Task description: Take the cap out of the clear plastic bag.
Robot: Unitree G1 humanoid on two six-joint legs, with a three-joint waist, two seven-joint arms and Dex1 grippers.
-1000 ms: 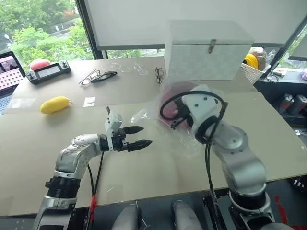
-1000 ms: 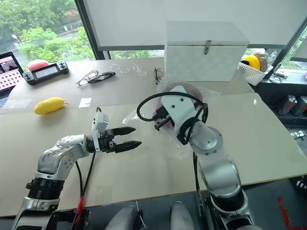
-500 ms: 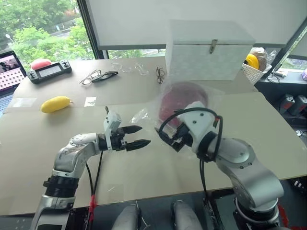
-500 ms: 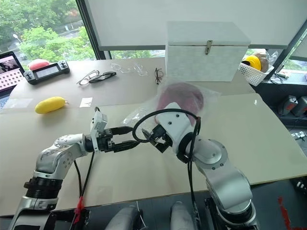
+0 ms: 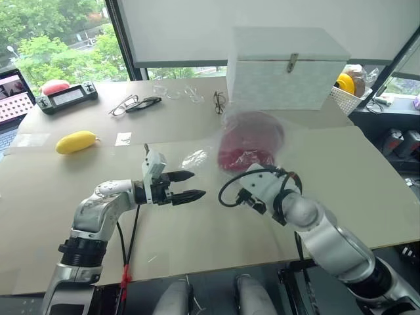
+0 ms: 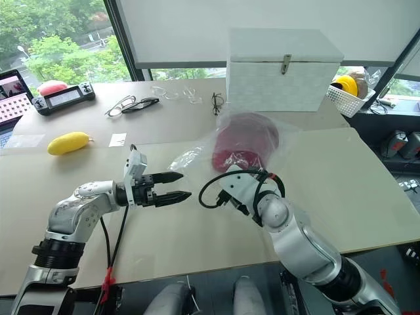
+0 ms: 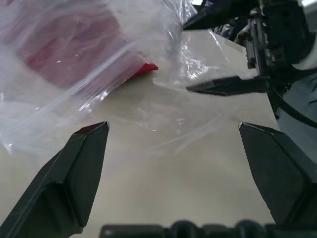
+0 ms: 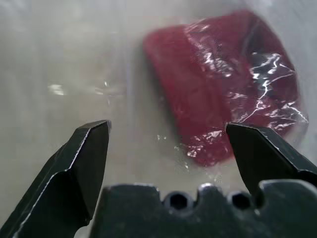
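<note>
Right wrist view shows the right gripper [image 8: 166, 148] with its jaws spread wide and holding nothing, aimed at the cap [image 8: 223, 84] at about one o'clock, probably to line up a grasp. From the head camera, the left gripper [image 5: 187, 186] hovers near the clear plastic bag [image 5: 262, 141], also wide open and empty, perhaps ready to pin the film. The cap lies inside the bag on the table [image 5: 367, 190], at twelve o'clock from the right gripper. Crinkled glossy film blurs the cap's brim, and where the bag's mouth is I cannot tell. Farther away stands a white box [image 5: 285, 69].
</note>
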